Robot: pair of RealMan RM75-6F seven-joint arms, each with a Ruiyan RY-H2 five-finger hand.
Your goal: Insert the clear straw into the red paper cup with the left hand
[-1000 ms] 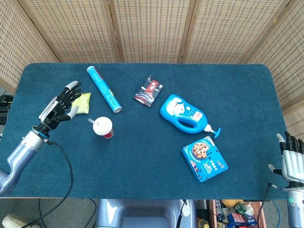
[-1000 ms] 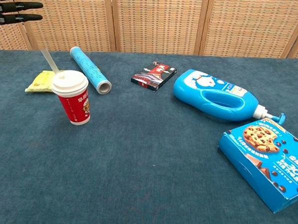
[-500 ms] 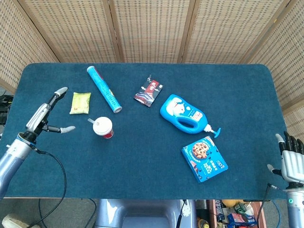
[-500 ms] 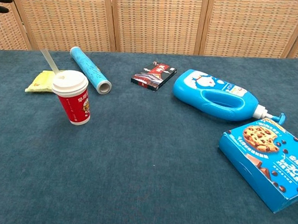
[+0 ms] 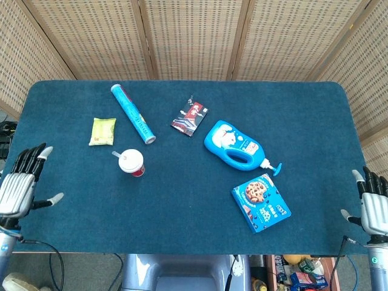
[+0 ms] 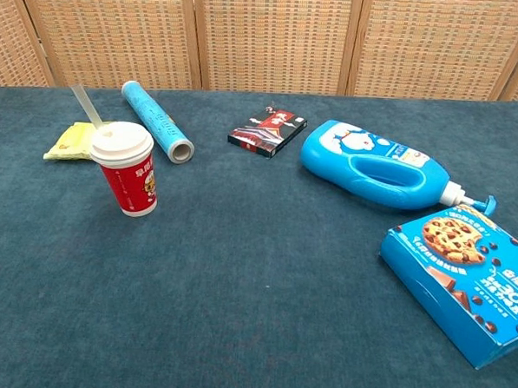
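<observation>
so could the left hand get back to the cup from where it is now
Probably yes. The left hand hangs open at the table's near left edge, and only bare cloth lies between it and the cup. The yellow packet and the tube lie beyond that path.

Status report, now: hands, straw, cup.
Left hand open, at table's near-left edge. Right hand open, near-right corner. Clear straw stands in red paper cup. Nothing in the way.

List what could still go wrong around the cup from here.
The clear straw leans steeply out of the red paper cup lid, so a nudge might tip it out or topple the light cup. The blue roll lies just behind and could roll into it. The left hand, open at the table's near edge, might clip the cup if it returns.
</observation>
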